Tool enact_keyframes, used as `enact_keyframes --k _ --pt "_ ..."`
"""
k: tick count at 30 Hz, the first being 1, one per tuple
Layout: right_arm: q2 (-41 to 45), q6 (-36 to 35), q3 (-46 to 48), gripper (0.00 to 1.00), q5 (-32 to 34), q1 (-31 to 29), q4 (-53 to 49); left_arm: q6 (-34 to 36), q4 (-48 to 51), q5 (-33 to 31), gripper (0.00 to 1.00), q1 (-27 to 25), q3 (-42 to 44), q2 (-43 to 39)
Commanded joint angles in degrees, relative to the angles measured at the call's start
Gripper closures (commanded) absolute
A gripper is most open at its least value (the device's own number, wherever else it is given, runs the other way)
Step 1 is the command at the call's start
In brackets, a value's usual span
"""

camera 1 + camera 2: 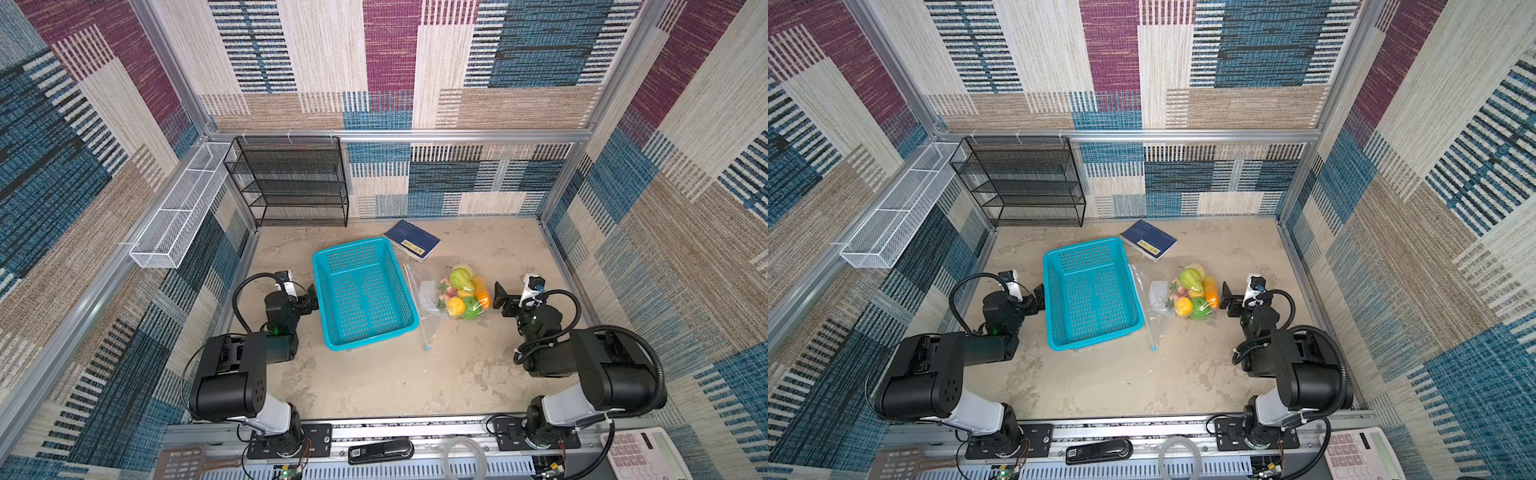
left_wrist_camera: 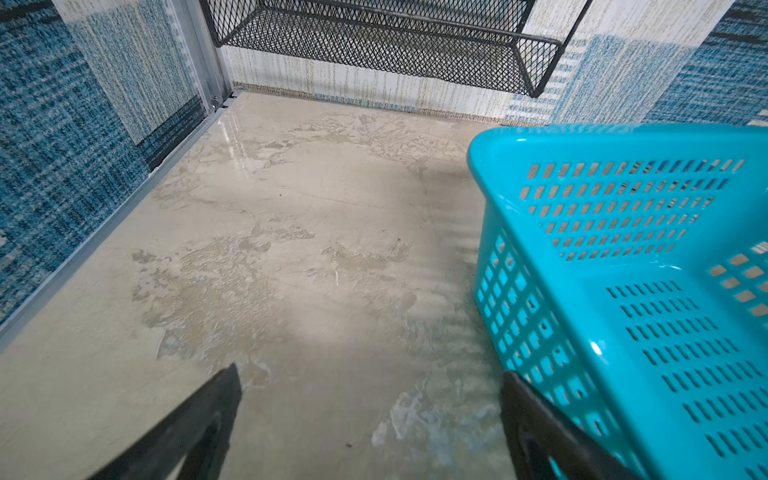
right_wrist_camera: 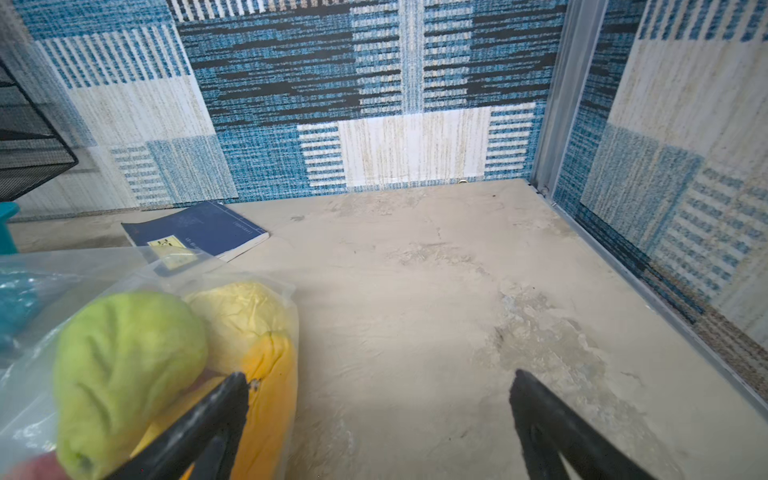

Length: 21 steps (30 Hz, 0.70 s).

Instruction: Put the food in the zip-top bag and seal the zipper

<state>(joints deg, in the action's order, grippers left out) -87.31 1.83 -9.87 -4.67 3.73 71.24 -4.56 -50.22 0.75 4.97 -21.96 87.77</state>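
A lab robot cell: aluminium frame (image 1: 399, 135), patterned wall panels (image 1: 457, 62), arms (image 1: 226, 380) bolted to a rail (image 1: 415, 433)

The walls (image 1: 478, 62) all around show a woven patchwork of blue, purple, tan and cream blocks, held by shiny metal bars (image 1: 415, 135). The desk (image 1: 395, 374) is sandy and blotchy. A black mesh shelf (image 1: 291, 183) stands at the back, and a long white wire tray (image 1: 174, 216) hangs on the side wall beside it.

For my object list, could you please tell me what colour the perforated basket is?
Teal all over; the basket shows best in a top view.
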Motion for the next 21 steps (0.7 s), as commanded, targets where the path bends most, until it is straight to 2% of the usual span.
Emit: enact_keyframes --k 1,7,11,21 --pt "-0.43 -1.28 -0.72 0.01 -2.08 -0.06 4.78 1.13 -0.32 0.77 0.01 0.04 -0.22 0.1" --pt "-0.5 -1.6 -1.58 0.01 -2.64 -0.2 3.12 1.87 1.15 2.79 0.01 0.04 -1.23 0.29" --pt "-0.58 -1.68 -1.64 0.01 -2.47 -0.21 3.07 4.53 4.36 8.87 0.01 -0.05 -3.3 0.83" --pt "-0.51 -1.66 -1.72 0.01 -2.36 -0.3 3.02 4.56 4.16 9.0 0.01 -0.14 -3.23 0.8"
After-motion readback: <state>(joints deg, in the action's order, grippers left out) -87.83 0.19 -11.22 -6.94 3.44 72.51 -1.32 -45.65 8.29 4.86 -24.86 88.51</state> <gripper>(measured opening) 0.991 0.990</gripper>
